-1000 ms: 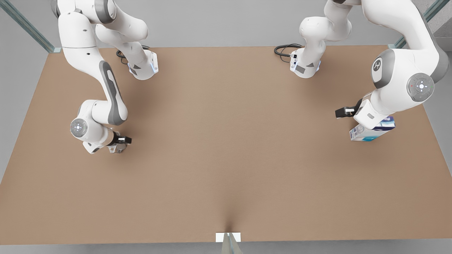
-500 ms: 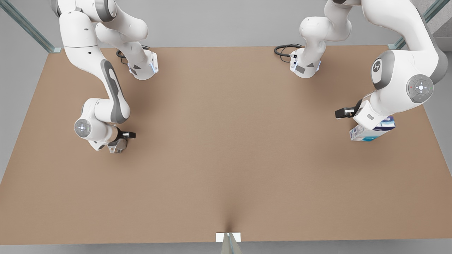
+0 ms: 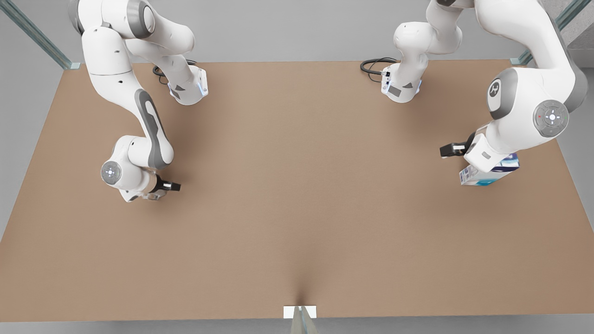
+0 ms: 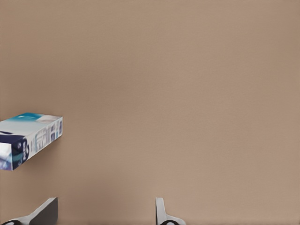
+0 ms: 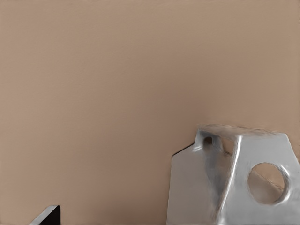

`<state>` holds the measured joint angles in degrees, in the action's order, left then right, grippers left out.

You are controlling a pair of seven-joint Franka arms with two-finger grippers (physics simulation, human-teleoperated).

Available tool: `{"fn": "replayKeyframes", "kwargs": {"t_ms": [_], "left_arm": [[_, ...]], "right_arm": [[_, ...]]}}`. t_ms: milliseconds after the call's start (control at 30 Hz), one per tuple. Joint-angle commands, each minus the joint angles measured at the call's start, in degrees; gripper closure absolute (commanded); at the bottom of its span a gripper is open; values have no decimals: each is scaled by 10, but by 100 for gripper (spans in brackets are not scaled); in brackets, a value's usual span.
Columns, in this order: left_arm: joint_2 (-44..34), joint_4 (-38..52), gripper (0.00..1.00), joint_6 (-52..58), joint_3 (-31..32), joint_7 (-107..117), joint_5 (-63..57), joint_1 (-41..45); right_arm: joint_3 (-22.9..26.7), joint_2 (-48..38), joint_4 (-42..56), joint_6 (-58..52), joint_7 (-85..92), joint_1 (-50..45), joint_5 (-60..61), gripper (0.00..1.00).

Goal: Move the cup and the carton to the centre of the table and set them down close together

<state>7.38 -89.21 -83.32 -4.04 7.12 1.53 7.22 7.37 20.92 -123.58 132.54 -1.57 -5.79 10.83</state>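
The carton [image 3: 489, 175], white with blue and teal print, lies flat on the brown table [image 3: 297, 195] at the front view's right. My left gripper [image 3: 480, 160] hovers beside the carton. In the left wrist view the left gripper [image 4: 103, 216] is open with bare table between its fingers, and the carton [image 4: 30, 138] lies off to one side. At the front view's left, my right gripper [image 3: 147, 194] sits over the grey cup [image 3: 157, 196], which the hand mostly hides. The right wrist view shows one finger [image 5: 47, 216] set wide and the cup [image 5: 234, 183] close by; the other finger is hidden.
Both arm bases are bolted at the table's far edge, each with a black cable [image 3: 373, 67] coiled beside it. A white bracket [image 3: 300, 311] marks the middle of the near edge. Bare brown tabletop stretches between the two grippers.
The right arm's wrist has swung a little toward the table's middle and now covers more of the cup. The left arm and the carton have hardly moved.
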Motion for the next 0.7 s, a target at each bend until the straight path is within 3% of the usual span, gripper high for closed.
{"fn": "replayKeyframes", "kwargs": {"t_ms": [0,167,200,233,267,667], "left_arm": [[0,0,0,0,0,0,0,0],[0,0,0,0,0,0,0,0],[-1,1,0,0,0,0,0,0],[-1,1,0,0,0,0,0,0],[-1,1,0,0,0,0,0,0],[-2,1,0,0,0,0,0,0]], "right_arm": [[0,1,1,0,-11,0,-9,0],[5,7,10,-8,-89,2,-35,3],[5,7,10,-10,-89,2,-34,16],[6,8,10,-9,-90,3,-34,59],[5,8,10,-5,-90,3,-33,79],[6,2,23,-25,-88,7,-33,79]]}}
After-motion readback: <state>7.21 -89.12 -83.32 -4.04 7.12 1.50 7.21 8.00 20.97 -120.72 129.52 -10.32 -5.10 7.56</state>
